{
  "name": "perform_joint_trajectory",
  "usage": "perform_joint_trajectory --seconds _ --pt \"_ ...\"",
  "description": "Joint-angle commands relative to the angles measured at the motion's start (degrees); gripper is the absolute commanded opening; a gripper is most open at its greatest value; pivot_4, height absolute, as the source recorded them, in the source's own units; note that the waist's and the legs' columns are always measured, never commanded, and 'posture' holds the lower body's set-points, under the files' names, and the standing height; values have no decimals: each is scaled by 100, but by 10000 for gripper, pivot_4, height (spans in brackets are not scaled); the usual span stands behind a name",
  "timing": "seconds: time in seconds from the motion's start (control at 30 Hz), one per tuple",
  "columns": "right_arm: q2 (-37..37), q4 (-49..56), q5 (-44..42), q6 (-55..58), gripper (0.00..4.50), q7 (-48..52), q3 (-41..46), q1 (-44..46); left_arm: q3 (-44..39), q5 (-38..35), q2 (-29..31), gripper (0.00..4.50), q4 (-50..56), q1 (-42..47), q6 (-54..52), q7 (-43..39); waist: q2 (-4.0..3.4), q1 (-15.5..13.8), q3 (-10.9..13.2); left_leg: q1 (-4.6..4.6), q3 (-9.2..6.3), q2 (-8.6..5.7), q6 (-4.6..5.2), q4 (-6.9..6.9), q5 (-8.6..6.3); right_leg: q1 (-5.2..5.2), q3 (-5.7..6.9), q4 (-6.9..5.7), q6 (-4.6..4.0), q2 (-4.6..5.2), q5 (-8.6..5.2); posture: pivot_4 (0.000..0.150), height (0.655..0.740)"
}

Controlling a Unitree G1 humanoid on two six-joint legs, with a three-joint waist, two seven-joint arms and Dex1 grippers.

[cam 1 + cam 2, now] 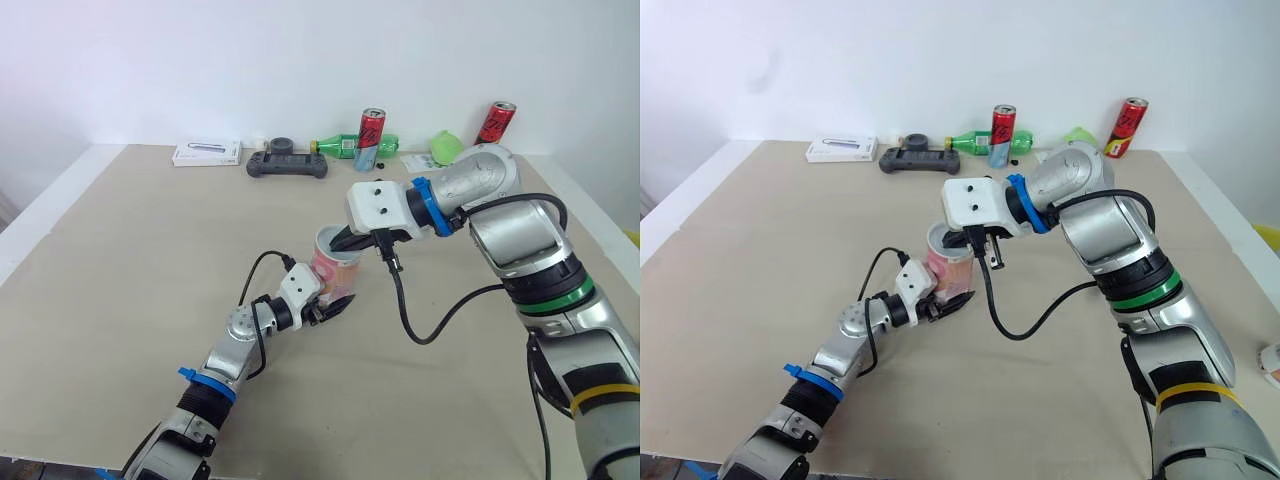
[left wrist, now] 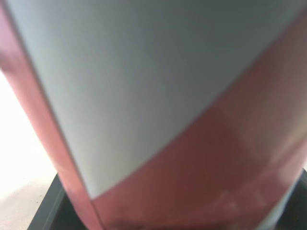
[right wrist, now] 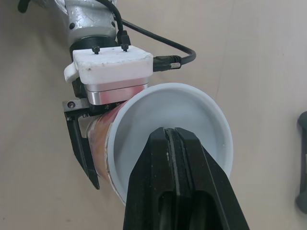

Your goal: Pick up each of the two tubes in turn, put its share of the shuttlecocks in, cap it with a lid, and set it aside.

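A: Where's the tube (image 1: pixel 333 268)?

B: Mid-table (image 1: pixel 130 260), mouth up, roughly upright w/ a slight lean. Pink-red and white body, pale rim. Can't tell if the base touches the tabletop.

A: Who's got it?

B: The left gripper (image 1: pixel 330 300). It's clamped on the lower part, black fingers on either side. In the left wrist view the tube wall sits tight between them. The right wrist view shows one finger (image 3: pixel 82 153) running down the tube's side.

A: And the right gripper (image 3: pixel 169 136)?

B: Right over the mouth, pointing down at the lid on it. Its fingers are pressed together w/ only a thin seam between, and nothing shows between them. The tip is at or just inside the rim, can't say which.

A: Anything inside the tube?

B: A pale, smooth lid covers the mouth. Contents are hidden under the lid, so can't tell.

A: What's nearby?

B: A black cable (image 1: pixel 420 330) loops down from the right wrist, beside the tube.

A: What about farther back?

B: All along the far edge, well apart from the tube. There's a white box (image 1: pixel 207 153), then a game controller (image 1: pixel 287 165). Next is a green bottle (image 1: pixel 350 146) on its side w/ a red can (image 1: pixel 370 135) standing in front of it. After that, a green object (image 1: pixel 447 147) and a second red can (image 1: pixel 495 122) at the far right.
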State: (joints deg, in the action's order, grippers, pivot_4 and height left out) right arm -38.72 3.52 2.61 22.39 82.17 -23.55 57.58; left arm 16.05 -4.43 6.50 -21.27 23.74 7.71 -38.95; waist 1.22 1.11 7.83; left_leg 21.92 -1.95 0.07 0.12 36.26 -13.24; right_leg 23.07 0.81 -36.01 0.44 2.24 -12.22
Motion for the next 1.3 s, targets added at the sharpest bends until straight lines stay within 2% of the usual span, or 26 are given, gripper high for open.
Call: perform_joint_trajectory --seconds 0.03,0.3,0.37,0.53,0.57,0.7,0.73,0.8,0.87,0.9,0.93,0.97,1.0,1.1,1.13,1.2,1.3 --pt "-71 -197 285 180 1114 491 -955 -616 49 181 67 29251 -219 -104 -102 25 1 0 -8 -2 0 0 1 0 -2 -3 2 1 0 2 -3 1500 7400" --pt "71 -207 105 222 1114 392 -715 -608 33 193 48 29251 -285 -63 -69 26 4 -1 -11 -48 -1 0 -40 -6 -33 -45 10 3 23 20 -36 1500 7400" --pt "211 -147 -350 464 1114 272 -232 -557 28 194 48 29251 -280 -62 -66 26 7 -1 -9 -57 -5 1 -48 -6 -39 -58 10 5 19 22 -44 1500 7400" --pt "364 148 -1387 1370 1114 -322 1357 -530 -33 118 69 29251 -225 -108 -61 -21 -11 -37 93 -54 -17 20 -53 -12 -45 -72 158 30 20 110 -58 1500 7400" --pt "402 289 -1634 1581 1114 -488 1653 -583 -74 56 61 29251 -179 -120 -99 -33 -14 -40 95 -8 -14 23 -38 -12 -33 -50 174 28 76 111 -21 1500 7400" --pt "608 1138 -2510 2443 1114 -1341 2845 -1320 -236 -262 80 29251 113 -194 -322 -178 -12 -135 109 68 -13 21 -29 -7 -26 28 196 15 104 93 12 1500 7400" --pt "689 1393 -2720 2653 6476 -1585 3139 -1592 -265 -349 105 36965 210 -227 -395 -241 -10 -141 111 77 -16 23 -28 -9 -26 32 204 16 95 88 7 1500 7400" --pt "866 1928 -3081 3011 8647 -2028 3654 -2173 -329 -480 193 38940 445 -285 -554 -334 -12 -157 135 83 -13 31 -25 -7 -33 36 214 17 82 78 -2 1500 7400" --pt "1034 2470 -3467 3341 16029 -2502 4128 -2758 -418 -606 320 45000 701 -336 -738 -413 -37 -157 168 96 -12 51 -15 -4 -47 43 225 17 76 60 -17 1500 7400" --pt "1113 2675 -3602 3419 17409 -2717 4315 -3006 -453 -663 382 45000 816 -359 -825 -450 -60 -155 191 98 -8 57 -14 -4 -49 46 227 16 72 52 -18 1500 7400" --pt "1200 2932 -3635 3402 23918 -2927 4406 -3377 -497 -725 489 45000 983 -409 -923 -526 -65 -152 197 102 -1 56 -13 -6 -49 57 223 8 66 42 -22 1500 7400" --pt "1280 3182 -3564 3233 23918 -3062 4378 -3857 -562 -817 624 45000 1220 -473 -1066 -603 -64 -154 202 104 1 58 -11 -5 -50 65 218 2 62 28 -25 1500 7400" --pt "1325 3365 -3544 3124 31722 -3195 4323 -4178 -618 -892 730 45000 1391 -519 -1177 -662 -56 -155 204 111 4 66 -9 -7 -51 75 216 -1 62 17 -25 1500 7400" --pt "1553 3649 -3133 2438 42177 -3541 3668 -5162 -923 -1250 1245 45000 2122 -798 -1666 -884 -57 -140 210 122 0 103 -5 -9 -53 95 217 -11 51 -29 -38 1500 7400" --pt "1628 3631 -2990 2205 43940 -3637 3426 -5359 -1007 -1364 1413 45000 2346 -902 -1821 -966 -56 -128 213 122 2 115 -5 -10 -54 100 217 -12 48 -40 -39 1500 7400" --pt "1759 3253 -2515 1514 43940 -3770 2786 -5599 -1243 -1671 1805 45000 2862 -1155 -2160 -1128 -51 -100 225 121 7 160 -6 -10 -53 114 210 -17 44 -86 -40 1500 7400" --pt "2069 2512 -2087 721 43940 -3982 2170 -5502 -1618 -2063 2353 45000 3446 -1447 -2573 -1327 -39 -62 256 118 5 180 -15 -10 -48 123 215 -24 29 -103 -35 1500 7400"
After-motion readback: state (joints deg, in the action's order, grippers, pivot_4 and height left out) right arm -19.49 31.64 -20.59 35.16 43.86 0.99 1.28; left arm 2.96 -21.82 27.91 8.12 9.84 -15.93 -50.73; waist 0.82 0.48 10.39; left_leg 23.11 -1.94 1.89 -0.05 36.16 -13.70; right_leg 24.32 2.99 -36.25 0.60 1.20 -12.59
